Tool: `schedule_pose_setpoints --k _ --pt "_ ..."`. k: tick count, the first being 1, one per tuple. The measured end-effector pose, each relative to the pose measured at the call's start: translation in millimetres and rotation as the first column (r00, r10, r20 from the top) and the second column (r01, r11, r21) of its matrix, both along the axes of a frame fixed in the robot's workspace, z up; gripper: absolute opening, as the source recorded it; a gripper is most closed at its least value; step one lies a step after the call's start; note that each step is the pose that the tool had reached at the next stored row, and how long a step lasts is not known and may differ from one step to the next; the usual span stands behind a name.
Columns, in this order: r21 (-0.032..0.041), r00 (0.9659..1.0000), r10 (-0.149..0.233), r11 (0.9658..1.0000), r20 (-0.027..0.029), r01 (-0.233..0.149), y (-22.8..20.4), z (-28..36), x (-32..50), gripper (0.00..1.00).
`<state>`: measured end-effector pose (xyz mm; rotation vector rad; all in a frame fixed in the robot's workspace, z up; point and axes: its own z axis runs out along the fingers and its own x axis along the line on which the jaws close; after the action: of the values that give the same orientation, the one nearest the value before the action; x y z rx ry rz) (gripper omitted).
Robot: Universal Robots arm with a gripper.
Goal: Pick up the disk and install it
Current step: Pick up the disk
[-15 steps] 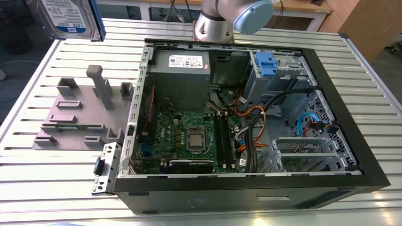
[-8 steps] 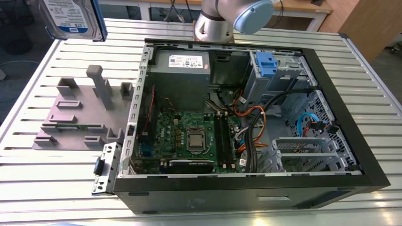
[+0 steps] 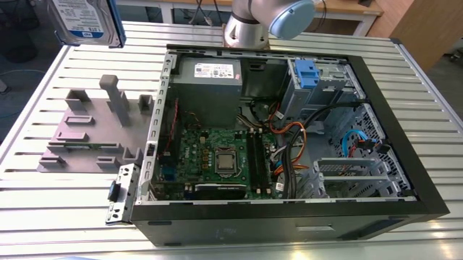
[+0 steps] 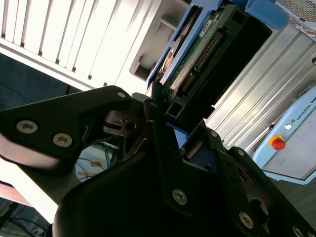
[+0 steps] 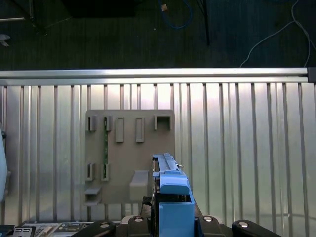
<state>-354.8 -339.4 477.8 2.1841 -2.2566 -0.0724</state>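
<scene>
Disk (image 3: 83,21) clamped edgewise in the jaws, high over the grey holder (image 3: 79,135), clear all round

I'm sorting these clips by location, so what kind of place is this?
Likely a robotics lab bench for computer assembly: an open desktop computer case lies on a slatted aluminium table, a robot arm stands beyond it, and the claw holds a hard drive aloft.

Blue-railed disk (image 5: 170,192) edge-on above grey holder (image 5: 129,148), slatted table (image 5: 247,148).
</scene>
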Motion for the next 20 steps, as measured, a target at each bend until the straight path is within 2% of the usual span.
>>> schedule_pose_setpoints --k 20 --pt "0.0 1.0 0.0 1.0 0.0 0.0 0.0 0.0 8.5 0.37"
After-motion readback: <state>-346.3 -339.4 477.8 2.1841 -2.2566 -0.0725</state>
